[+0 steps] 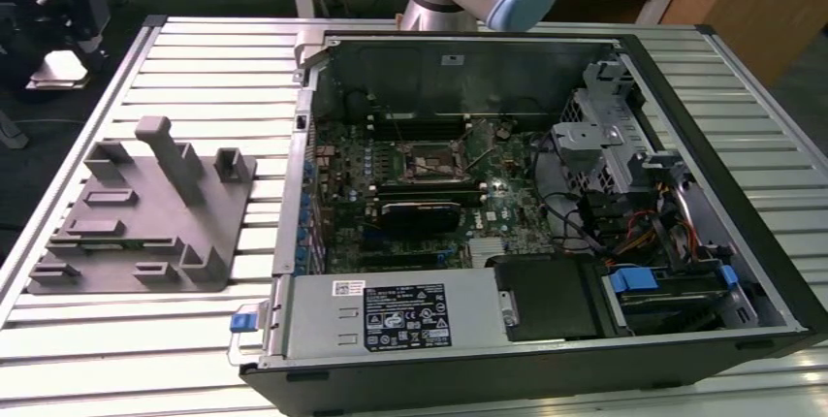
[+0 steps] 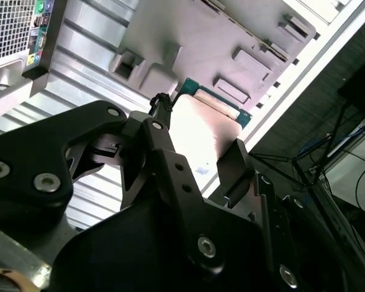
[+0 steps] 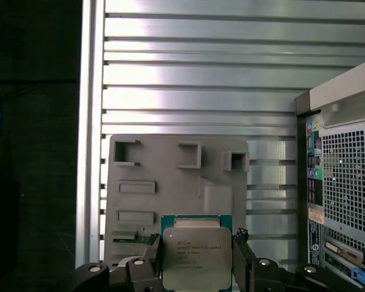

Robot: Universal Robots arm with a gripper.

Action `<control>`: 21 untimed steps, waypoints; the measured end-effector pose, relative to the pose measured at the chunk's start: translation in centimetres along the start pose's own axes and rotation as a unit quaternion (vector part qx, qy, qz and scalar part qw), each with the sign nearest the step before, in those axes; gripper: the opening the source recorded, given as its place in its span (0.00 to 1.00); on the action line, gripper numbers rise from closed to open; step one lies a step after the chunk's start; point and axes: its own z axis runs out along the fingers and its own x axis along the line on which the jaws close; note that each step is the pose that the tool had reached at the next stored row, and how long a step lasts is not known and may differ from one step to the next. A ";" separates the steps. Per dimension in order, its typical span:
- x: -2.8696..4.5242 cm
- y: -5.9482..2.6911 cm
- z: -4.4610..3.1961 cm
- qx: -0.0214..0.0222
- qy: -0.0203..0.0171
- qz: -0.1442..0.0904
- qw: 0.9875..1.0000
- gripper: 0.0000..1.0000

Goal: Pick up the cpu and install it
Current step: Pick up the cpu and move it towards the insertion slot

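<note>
Cpu (image 3: 196, 261) pinched in gripper (image 3: 196, 238), grey fixture tray (image 3: 170, 176) beyond.
Best carried level, pressure on its edges only.

The gripper (image 3: 196, 248) clamps the cpu (image 3: 197, 263) by opposite edges between its two black fingers (image 3: 248, 265), silver lid facing the camera, overlapping one edge of the grey tray (image 3: 170, 176). The tray, with recesses and raised blocks, lies on a slatted metal table (image 3: 201, 73). Beside the tray stands a computer case (image 3: 347, 176), perforated panel showing.
</note>
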 end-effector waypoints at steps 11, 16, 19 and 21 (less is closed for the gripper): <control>-2.41 0.05 0.07 0.000 0.000 0.000 1.000 0.55; -3.62 0.07 0.11 0.000 0.000 0.000 1.000 0.55; -4.35 0.08 0.13 0.000 0.000 0.000 1.000 0.55; -4.86 0.09 0.15 0.000 0.000 0.000 1.000 0.55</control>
